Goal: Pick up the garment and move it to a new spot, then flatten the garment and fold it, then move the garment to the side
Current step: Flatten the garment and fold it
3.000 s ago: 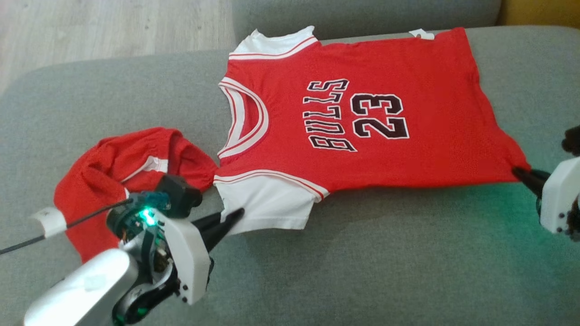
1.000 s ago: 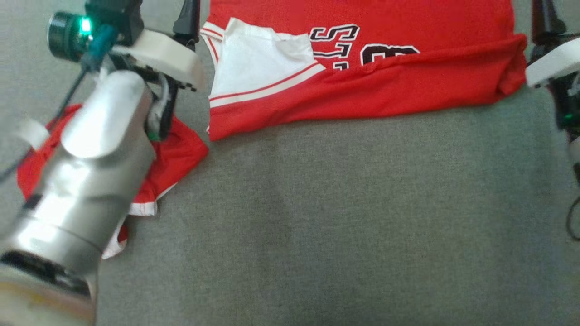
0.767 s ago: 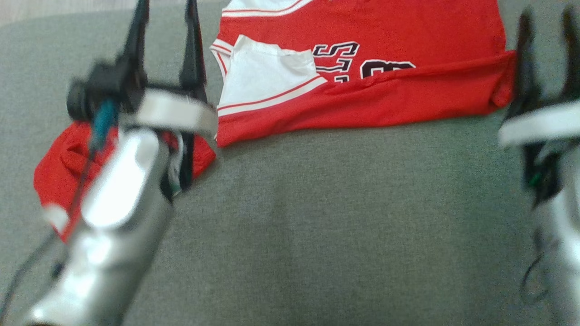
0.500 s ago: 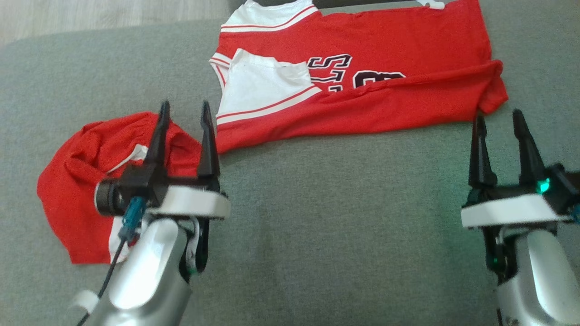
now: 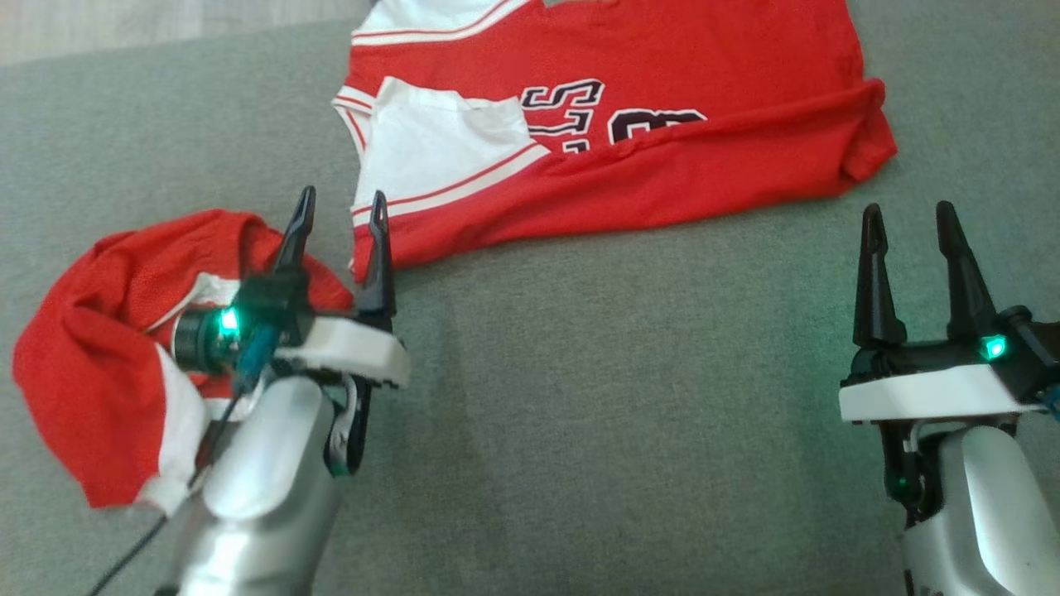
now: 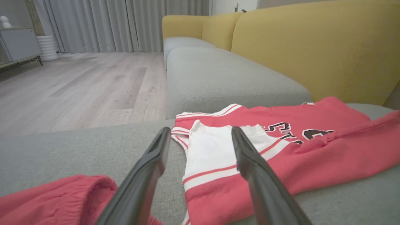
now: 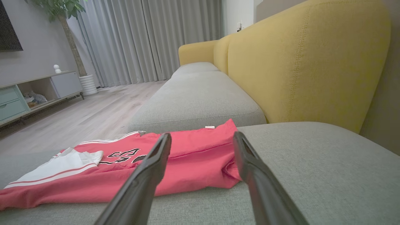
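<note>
A red jersey (image 5: 662, 165) with white sleeves and black lettering lies on the grey sofa cushion (image 5: 596, 397), its near long edge folded over the front. The same jersey (image 6: 281, 156) fills the right of the left wrist view, and the jersey (image 7: 156, 168) lies ahead in the right wrist view. My left gripper (image 5: 344, 211) is open and empty, its tips just short of the jersey's near left corner. My right gripper (image 5: 907, 219) is open and empty, a little nearer than the jersey's right end.
Crumpled red shorts (image 5: 108, 356) lie at the left under my left arm, also seen as red shorts (image 6: 56, 200) at the lower left. A yellow sofa back (image 7: 306, 62) rises behind the cushions. Wooden floor (image 6: 78, 87) lies past the sofa's left edge.
The jersey's near edge was folded up over its front and both grippers let go. Both arms have drawn back toward me, open. The head camera also shifted.
</note>
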